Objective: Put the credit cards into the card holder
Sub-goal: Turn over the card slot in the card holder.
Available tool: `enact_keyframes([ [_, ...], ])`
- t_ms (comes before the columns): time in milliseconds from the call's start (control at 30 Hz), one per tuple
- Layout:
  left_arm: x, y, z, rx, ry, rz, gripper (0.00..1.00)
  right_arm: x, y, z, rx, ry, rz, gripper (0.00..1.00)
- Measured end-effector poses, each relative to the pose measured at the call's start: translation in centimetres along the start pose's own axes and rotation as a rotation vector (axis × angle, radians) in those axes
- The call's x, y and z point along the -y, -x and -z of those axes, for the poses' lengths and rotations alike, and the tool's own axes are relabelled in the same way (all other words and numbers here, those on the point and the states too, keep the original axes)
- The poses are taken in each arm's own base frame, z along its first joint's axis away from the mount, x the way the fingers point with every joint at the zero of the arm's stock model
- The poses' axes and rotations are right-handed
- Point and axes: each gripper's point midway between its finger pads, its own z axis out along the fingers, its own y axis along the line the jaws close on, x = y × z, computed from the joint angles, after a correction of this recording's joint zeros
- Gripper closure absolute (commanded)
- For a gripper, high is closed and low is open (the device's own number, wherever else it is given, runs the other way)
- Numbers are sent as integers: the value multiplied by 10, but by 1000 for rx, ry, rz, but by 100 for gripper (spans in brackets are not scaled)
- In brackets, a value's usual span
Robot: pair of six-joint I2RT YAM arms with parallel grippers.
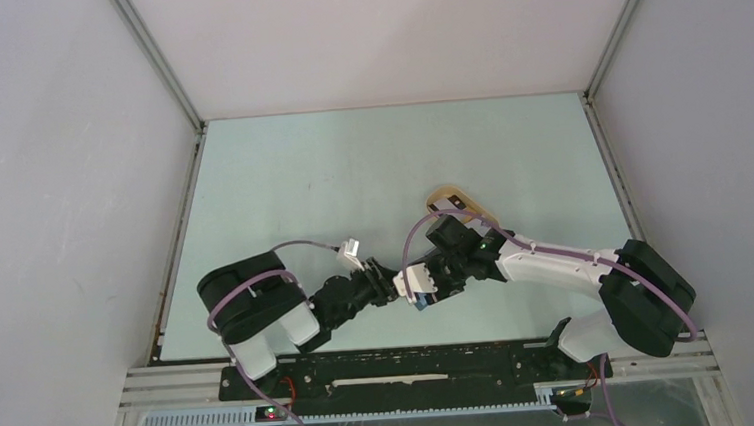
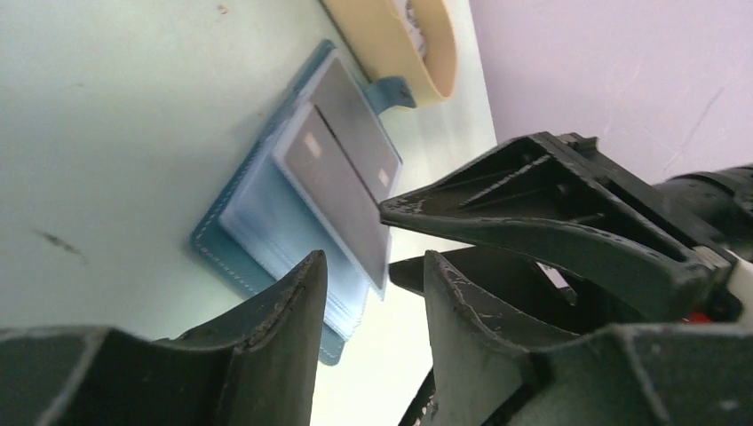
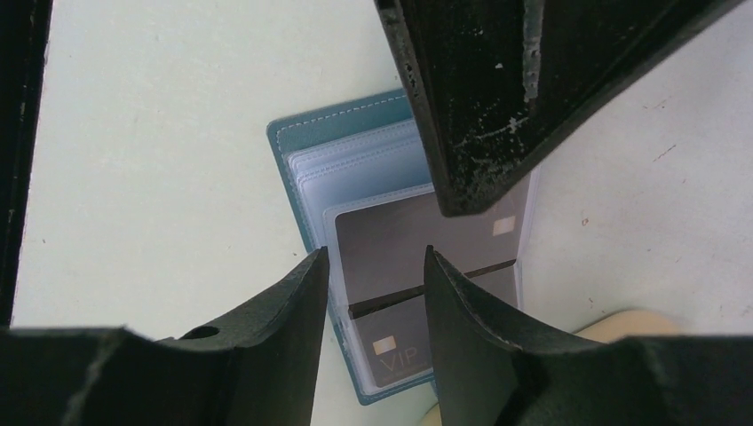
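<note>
The card holder (image 3: 342,146), teal-blue with light blue pockets, lies open on the table, seen in the left wrist view as the card holder (image 2: 262,226) and as a blue patch (image 1: 424,301) from above. Two dark grey credit cards lie on its inner face: one (image 3: 395,235) and a second marked VIP (image 3: 391,346); they show as cards (image 2: 342,173) from the left. My right gripper (image 3: 376,259) hangs open just above them, holding nothing. My left gripper (image 2: 373,266) is open and empty beside the holder's near edge. The two grippers (image 1: 390,283) (image 1: 418,282) nearly meet.
A beige oval tray (image 1: 456,203) stands just behind the card holder, also visible as the tray (image 2: 391,40) and its rim (image 3: 622,324). Each wrist view is partly blocked by the other arm's finger (image 2: 533,213) (image 3: 479,98). Grey walls enclose the pale green table (image 1: 350,175).
</note>
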Motion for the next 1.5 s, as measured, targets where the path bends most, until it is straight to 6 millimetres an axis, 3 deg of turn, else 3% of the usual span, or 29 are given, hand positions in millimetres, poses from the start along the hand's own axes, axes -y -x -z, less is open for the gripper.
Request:
enact_keyframes([
  [133,-10,0,-1,1,32,30,49,1,0,0,0,-2,-3,49],
  [467,-8,7,-11,21,29,63,49,2,-1,2,2,-9,-13,49],
  [767,-19,8,-18,24,59,83,49,3,-2,3,3,-15,-22,50],
  [1167,-16,5,-35,-1,42,95,52,4,-2,4,5,-20,-22,50],
  [1500,-15,6,-44,-18,33,97,55,5,4,17,49,-29,-36,35],
])
